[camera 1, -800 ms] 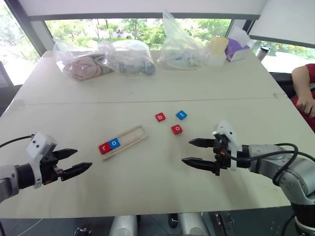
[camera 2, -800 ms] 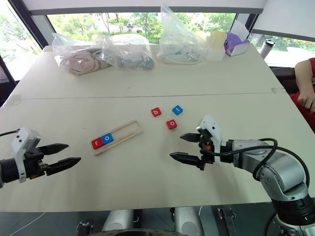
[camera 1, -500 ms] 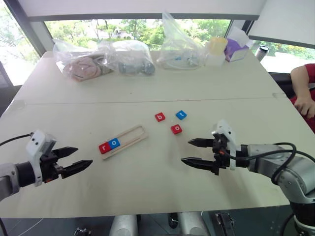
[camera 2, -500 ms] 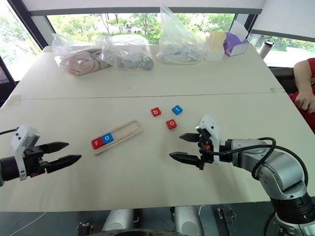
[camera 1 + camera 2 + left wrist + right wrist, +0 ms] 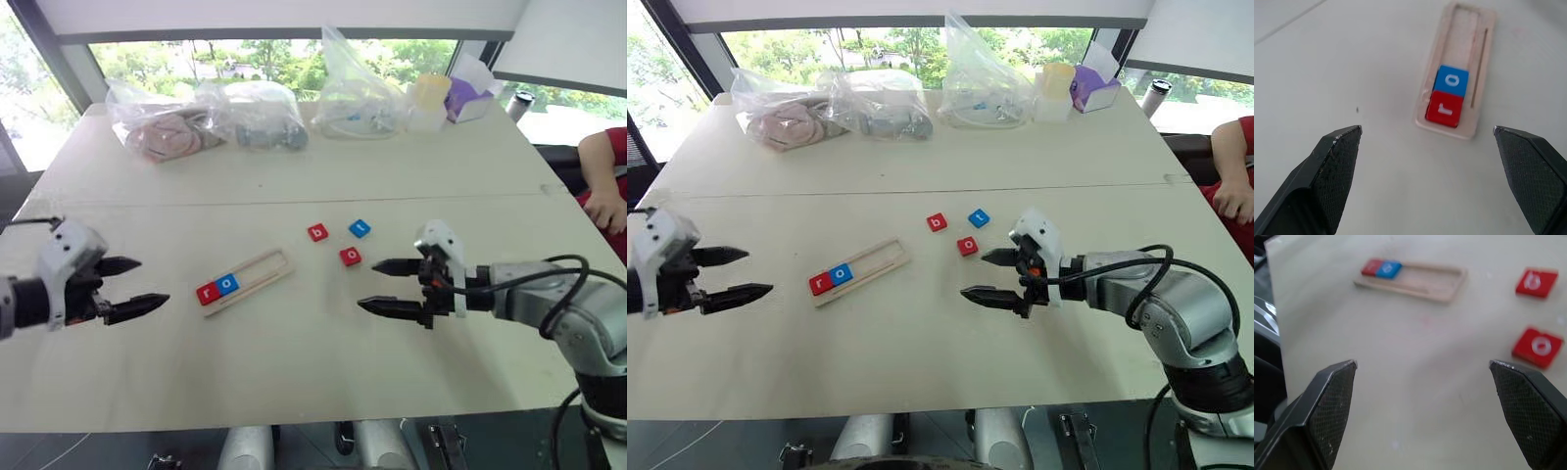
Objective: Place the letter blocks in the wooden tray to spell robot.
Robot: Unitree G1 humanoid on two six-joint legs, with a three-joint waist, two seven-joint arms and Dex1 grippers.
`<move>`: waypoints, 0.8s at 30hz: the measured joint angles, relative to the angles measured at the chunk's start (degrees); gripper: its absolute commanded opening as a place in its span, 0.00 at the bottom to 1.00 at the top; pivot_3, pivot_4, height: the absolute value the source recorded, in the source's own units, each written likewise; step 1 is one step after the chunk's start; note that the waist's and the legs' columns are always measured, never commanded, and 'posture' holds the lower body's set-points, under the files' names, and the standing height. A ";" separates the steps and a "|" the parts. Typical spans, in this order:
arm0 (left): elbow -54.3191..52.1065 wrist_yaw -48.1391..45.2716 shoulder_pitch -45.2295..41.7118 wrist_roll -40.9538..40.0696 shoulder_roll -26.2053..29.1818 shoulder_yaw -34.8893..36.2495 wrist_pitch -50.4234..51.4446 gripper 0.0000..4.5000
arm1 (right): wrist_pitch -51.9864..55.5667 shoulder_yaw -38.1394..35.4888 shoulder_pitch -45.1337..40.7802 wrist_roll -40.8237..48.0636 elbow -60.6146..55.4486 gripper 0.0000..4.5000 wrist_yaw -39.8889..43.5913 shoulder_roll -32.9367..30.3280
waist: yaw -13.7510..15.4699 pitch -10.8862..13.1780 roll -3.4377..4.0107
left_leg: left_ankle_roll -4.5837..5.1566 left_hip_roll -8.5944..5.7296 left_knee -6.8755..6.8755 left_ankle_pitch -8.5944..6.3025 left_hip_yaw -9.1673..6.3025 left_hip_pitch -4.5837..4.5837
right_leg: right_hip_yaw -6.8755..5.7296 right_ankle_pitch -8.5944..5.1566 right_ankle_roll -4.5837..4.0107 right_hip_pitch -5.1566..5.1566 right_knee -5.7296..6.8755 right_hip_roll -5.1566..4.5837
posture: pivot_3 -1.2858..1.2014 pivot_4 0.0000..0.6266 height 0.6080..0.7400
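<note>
Head views: the wooden tray lies on the desk, long axis running 8 to 2 o'clock, red "r" block and blue "o" block at its 8 o'clock end. Three loose blocks sit at its 2 o'clock: red "b" block, blue block probably "t", red "o" block.

Wrist views: left pincer and right pincer gape wide, empty.

Person's arm cut off at edge — bag contents unclear.
</note>
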 measured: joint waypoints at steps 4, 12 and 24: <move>0.85 0.38 -1.98 3.64 -2.95 -9.43 -3.19 1.00 | 0.62 0.88 0.46 1.03 -3.12 0.99 -2.63 2.72 | 0.03 0.00 0.00 | 0.00 0.01 -0.07 0.00 0.01 -0.04 | 0.02 0.02 0.00 -0.04 0.01 0.04 | 0.52 0.24 1.00; 11.65 2.68 -10.54 15.18 -10.46 -22.98 -15.55 1.00 | 0.15 2.97 3.96 0.34 -5.23 0.99 -5.52 3.50 | 0.26 -0.03 -0.10 | -0.01 0.00 0.13 0.03 0.01 0.01 | 0.03 0.06 -0.04 0.10 0.04 0.04 | 0.52 0.24 1.00; 17.02 -0.31 -15.29 19.95 -12.60 -26.95 -20.80 1.00 | 0.04 3.65 4.01 -0.53 -5.26 0.99 -6.74 3.54 | 0.18 -0.06 -0.10 | -0.01 0.01 0.12 0.04 0.00 0.15 | 0.05 0.05 0.00 0.17 0.26 0.05 | 0.52 0.24 1.00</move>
